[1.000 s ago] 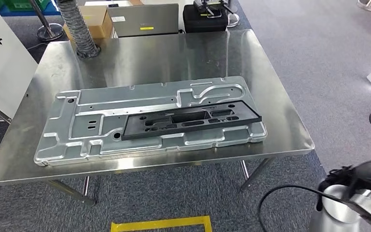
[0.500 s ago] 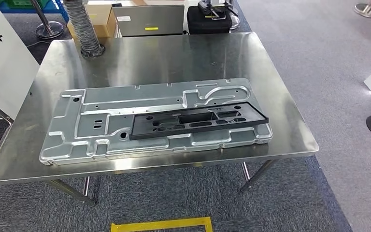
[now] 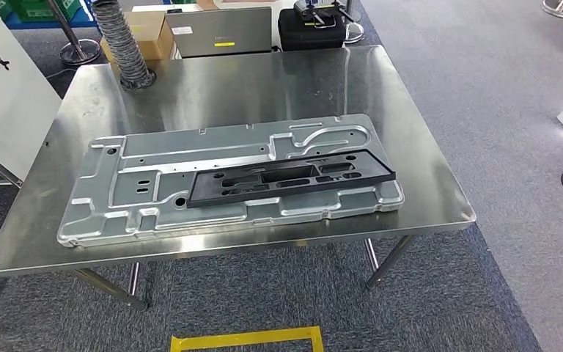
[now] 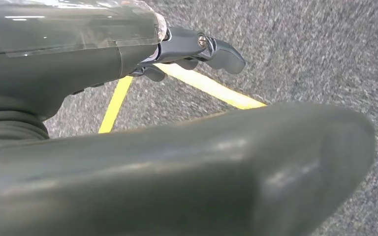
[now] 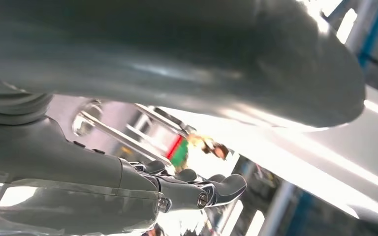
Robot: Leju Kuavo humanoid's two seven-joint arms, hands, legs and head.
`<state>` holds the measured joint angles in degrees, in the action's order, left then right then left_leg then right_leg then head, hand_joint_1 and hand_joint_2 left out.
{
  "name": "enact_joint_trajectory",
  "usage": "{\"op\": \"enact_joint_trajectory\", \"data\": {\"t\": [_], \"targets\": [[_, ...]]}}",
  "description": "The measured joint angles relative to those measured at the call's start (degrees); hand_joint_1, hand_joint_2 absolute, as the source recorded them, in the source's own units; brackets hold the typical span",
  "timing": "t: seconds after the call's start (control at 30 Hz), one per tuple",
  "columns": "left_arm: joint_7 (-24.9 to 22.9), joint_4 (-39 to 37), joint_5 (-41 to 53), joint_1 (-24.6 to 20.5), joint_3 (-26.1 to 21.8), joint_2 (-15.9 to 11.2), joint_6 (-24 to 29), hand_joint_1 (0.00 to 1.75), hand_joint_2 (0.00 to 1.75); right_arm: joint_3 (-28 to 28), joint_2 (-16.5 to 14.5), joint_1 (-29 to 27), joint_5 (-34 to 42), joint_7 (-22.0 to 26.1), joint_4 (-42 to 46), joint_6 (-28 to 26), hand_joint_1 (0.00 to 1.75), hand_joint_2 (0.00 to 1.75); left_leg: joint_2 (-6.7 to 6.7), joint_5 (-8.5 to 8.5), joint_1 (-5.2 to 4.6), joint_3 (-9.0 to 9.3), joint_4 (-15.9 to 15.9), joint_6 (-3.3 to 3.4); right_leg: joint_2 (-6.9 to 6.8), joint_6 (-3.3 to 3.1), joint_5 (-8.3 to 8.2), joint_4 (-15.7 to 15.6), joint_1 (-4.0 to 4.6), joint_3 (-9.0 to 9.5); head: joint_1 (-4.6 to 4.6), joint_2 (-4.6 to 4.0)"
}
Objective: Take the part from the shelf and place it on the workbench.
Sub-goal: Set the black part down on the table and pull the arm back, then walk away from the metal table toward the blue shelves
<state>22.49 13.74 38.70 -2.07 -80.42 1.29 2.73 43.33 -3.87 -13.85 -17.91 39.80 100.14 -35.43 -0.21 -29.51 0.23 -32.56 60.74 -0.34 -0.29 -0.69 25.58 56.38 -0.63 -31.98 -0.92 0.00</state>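
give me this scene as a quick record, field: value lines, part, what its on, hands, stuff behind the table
part: black frame, lying flat on the metal panel
panel: flat on the steel workbench
left hand: holds nothing, above grey carpet and a yellow floor line
right hand: holds nothing, fingers apart
behind workbench: cardboard box, laptop, black case

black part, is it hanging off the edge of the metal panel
No, the black part lies wholly on the metal panel, inside its edges, on the workbench.
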Motion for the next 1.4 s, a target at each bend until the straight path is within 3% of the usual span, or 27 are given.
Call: {"op": "enact_joint_trajectory", "data": {"t": [0.07,0.13,0.17,0.2,0.27,0.3,0.33,0.43,0.47,0.5,0.57,0.6,0.63,0.67,0.7,0.77,0.83,0.87,0.93,1.0,1.1,1.13,1.17,1.2,1.27,1.33,1.4], "targets": [[0.2,0.1,0.3,0.0,0.0,0.1,-0.1,0.0,0.0,1.6,-0.3,0.4,-0.3,0.0,-3.6,3.0,0.0,0.0,0.03,-5.0,0.09,-2.16,6.6,-0.25,-0.08,-0.4,-0.77,0.0,0.09,-0.92,0.1,0.0],[0.4,0.2,0.4,0.1,0.0,0.2,-0.1,0.0,0.0,3.1,-0.5,0.8,-0.7,0.0,-8.4,5.0,0.0,0.0,0.04,-7.59,0.1,-3.0,11.3,-0.35,-0.12,-0.39,-1.55,0.2,0.2,-2.09,0.09,0.0],[0.5,0.2,0.4,0.1,0.0,0.3,-0.1,0.0,0.0,3.8,-0.6,1.0,-1.0,0.0,-10.9,5.4,0.0,0.0,0.04,-7.28,0.1,-1.93,10.8,-0.34,-0.14,-0.31,-1.94,0.3,0.22,-2.72,0.1,0.0],[0.7,0.3,0.4,0.1,0.0,0.3,-0.1,0.0,0.0,4.3,-0.7,1.2,-1.4,0.0,-13.3,5.6,0.0,0.0,0.04,-6.07,0.11,0.23,8.1,-0.27,-0.14,-0.18,-2.31,0.5,0.23,-3.32,0.1,0.0],[0.7,0.3,0.3,0.0,0.0,0.5,-0.2,0.0,0.0,5.0,-0.7,1.6,-1.7,0.0,-18.0,5.8,0.0,0.0,0.03,-3.43,0.02,5.7,-0.2,0.05,-0.12,0.22,-3.06,0.9,0.34,-4.26,0.11,0.0],[0.8,0.3,0.2,-0.1,0.0,0.6,-0.3,0.0,0.0,5.2,-0.7,1.8,-1.5,0.0,-20.3,5.7,0.0,0.0,0.0,-2.62,-0.08,7.38,-3.2,0.29,-0.12,0.52,-3.46,1.0,0.39,-4.54,0.05,0.0],[0.9,0.3,0.0,-0.2,0.0,0.8,-0.6,0.0,0.0,5.2,-0.7,2.1,-1.2,0.0,-22.7,5.5,0.0,0.0,-0.05,-2.23,-0.22,8.12,-4.7,0.57,-0.13,0.87,-3.89,1.1,0.43,-4.7,0.02,0.0],[1.5,0.4,-0.6,-0.1,-0.4,1.5,-1.4,0.0,0.0,4.6,-0.6,2.5,-0.5,0.0,-29.7,3.5,0.0,0.0,0.04,-0.86,-0.47,7.32,-5.0,1.59,-0.06,1.96,-4.98,0.8,0.19,-4.91,0.01,0.0],[1.6,0.4,-0.6,-0.2,-0.5,1.8,-1.6,0.0,0.0,4.3,-0.5,2.6,-0.3,0.0,-31.8,2.8,0.0,0.0,0.17,-0.19,-0.4,6.85,-5.1,1.97,0.02,2.28,-4.07,1.3,0.07,-5.21,-0.02,0.0],[1.6,0.4,-0.3,-0.2,-0.6,2.0,-1.7,0.0,0.0,4.0,-0.5,2.7,-0.2,-0.1,-33.8,2.2,0.0,0.0,0.34,0.53,-0.27,6.2,-5.2,2.31,0.1,2.58,-1.94,3.0,-0.03,-5.81,-0.08,0.0],[1.6,0.4,0.6,-0.3,-0.7,2.4,-1.9,0.0,0.0,3.8,-0.5,3.4,-0.3,-0.3,-37.7,1.3,0.0,0.0,0.62,1.81,-0.21,4.65,-5.2,2.73,0.16,3.17,4.42,9.6,-0.19,-7.46,-0.2,0.01],[1.6,0.4,1.2,-0.2,-0.9,2.5,-1.8,0.0,0.0,3.8,-0.5,4.0,-0.3,-0.3,-39.8,1.0,0.0,0.0,0.72,2.41,-0.23,3.83,-5.2,2.75,0.16,3.42,6.81,13.4,-0.25,-8.08,-0.24,0.01],[1.6,0.4,1.6,-0.2,-1.0,2.6,-1.8,0.0,0.0,3.8,-0.5,4.6,-0.3,-0.1,-42.0,0.8,0.0,0.0,0.81,2.99,-0.26,2.96,-5.0,2.69,0.16,3.58,7.77,16.1,-0.28,-8.1,-0.23,0.01],[1.6,0.4,2.0,-0.2,-1.1,2.6,-1.7,0.0,0.0,3.8,-0.5,5.1,-0.1,-0.1,-44.0,0.5,0.0,0.0,0.86,3.52,-0.27,2.07,-4.9,2.59,0.16,3.64,7.41,17.2,-0.31,-7.32,-0.24,0.01],[1.6,0.4,2.2,-0.3,-1.2,2.6,-1.5,0.0,0.0,3.8,-0.4,5.6,0.1,0.0,-45.9,0.2,0.0,0.0,0.88,4.04,-0.28,1.15,-4.6,2.47,0.16,3.57,6.18,16.2,-0.33,-5.52,-0.26,0.0],[1.7,0.4,2.2,-0.3,-1.2,2.6,-1.3,0.0,0.0,3.8,-0.1,6.6,0.1,0.0,-49.5,-0.7,0.0,0.0,0.85,4.95,-0.32,-0.4,-4.0,2.11,0.22,3.05,4.24,8.5,-0.23,0.94,-0.27,0.01],[1.8,0.5,2.1,-0.3,-1.2,2.6,-1.3,0.0,0.0,3.8,0.4,7.9,-0.5,0.0,-53.4,-1.7,0.0,0.0,0.84,5.85,-0.43,-1.18,-3.7,1.55,0.29,2.3,4.68,0.5,0.09,6.37,-0.18,0.01],[1.8,0.5,2.0,-0.4,-1.2,2.6,-1.3,0.0,0.0,3.8,0.7,8.5,-1.0,0.0,-55.7,-2.2,0.0,0.0,0.84,6.32,-0.42,-1.33,-3.7,1.21,0.31,1.97,5.13,-1.3,0.29,7.4,-0.18,0.01],[1.6,0.7,2.2,-0.3,-1.2,2.5,-1.3,0.0,0.0,4.0,1.4,9.8,-2.1,0.0,-61.4,-2.9,0.0,0.0,0.83,7.01,-0.24,-1.57,-3.7,0.5,0.17,1.2,4.48,-1.9,0.41,6.97,-0.2,0.01],[1.4,0.8,2.7,-0.3,-1.2,2.5,-1.2,0.0,0.0,4.1,1.8,11.3,-4.0,-0.7,-67.3,-3.1,0.0,0.0,0.7,4.52,-0.08,-2.71,-1.8,-0.13,-0.08,0.23,3.25,-2.2,0.27,5.73,-0.09,0.0],[1.7,0.8,3.5,-0.2,-1.2,2.5,-1.4,0.0,0.0,3.2,1.8,12.6,-8.6,-3.4,-74.7,-2.7,0.0,0.0,0.59,-3.93,0.03,-5.5,7.7,-0.63,-0.3,-0.43,1.22,-2.1,0.35,3.17,0.28,0.0],[1.8,0.8,3.7,-0.3,-1.2,2.5,-1.5,0.0,0.0,2.7,1.7,12.9,-9.9,-4.5,-76.7,-2.6,0.0,0.0,0.59,-5.11,0.03,-5.87,10.9,-0.69,-0.35,-0.43,0.55,-2.0,0.43,2.22,0.27,0.0],[1.9,0.8,3.9,-0.3,-1.2,2.5,-1.6,0.0,0.0,2.2,1.6,13.1,-10.8,-5.4,-78.5,-2.4,0.0,0.0,0.59,-4.75,0.02,-5.55,12.7,-0.69,-0.39,-0.38,-0.08,-1.8,0.48,1.23,0.28,0.0],[1.9,0.8,4.2,-0.3,-1.1,2.4,-1.7,0.0,0.0,1.8,1.5,13.4,-11.5,-6.2,-80.0,-2.1,0.0,0.0,0.59,-3.21,0.02,-4.29,12.7,-0.63,-0.41,-0.3,-0.65,-1.5,0.49,0.22,0.28,0.0],[1.9,0.8,4.6,-0.4,-1.0,2.3,-1.8,0.0,0.0,1.0,1.3,13.7,-12.5,-7.4,-82.2,-1.8,0.0,0.0,0.58,-0.21,0.0,1.11,6.9,-0.36,-0.41,0.01,-1.57,-0.6,0.48,-1.67,0.31,0.0],[1.9,0.8,4.8,-0.6,-1.0,2.2,-1.8,0.0,0.0,0.2,1.1,14.0,-13.1,-8.0,-83.7,-1.7,0.0,0.0,0.55,-0.8,-0.15,7.06,-1.7,0.11,-0.42,0.5,-2.34,0.3,0.62,-2.89,0.27,0.01],[1.9,0.8,5.0,-0.8,-1.0,2.2,-1.8,0.0,0.0,-0.2,1.1,14.1,-13.3,-8.2,-84.7,-1.7,0.0,0.0,0.55,-2.1,-0.36,9.08,-5.5,0.82,-0.49,1.12,-3.24,0.7,0.7,-3.33,0.24,0.01]]}}
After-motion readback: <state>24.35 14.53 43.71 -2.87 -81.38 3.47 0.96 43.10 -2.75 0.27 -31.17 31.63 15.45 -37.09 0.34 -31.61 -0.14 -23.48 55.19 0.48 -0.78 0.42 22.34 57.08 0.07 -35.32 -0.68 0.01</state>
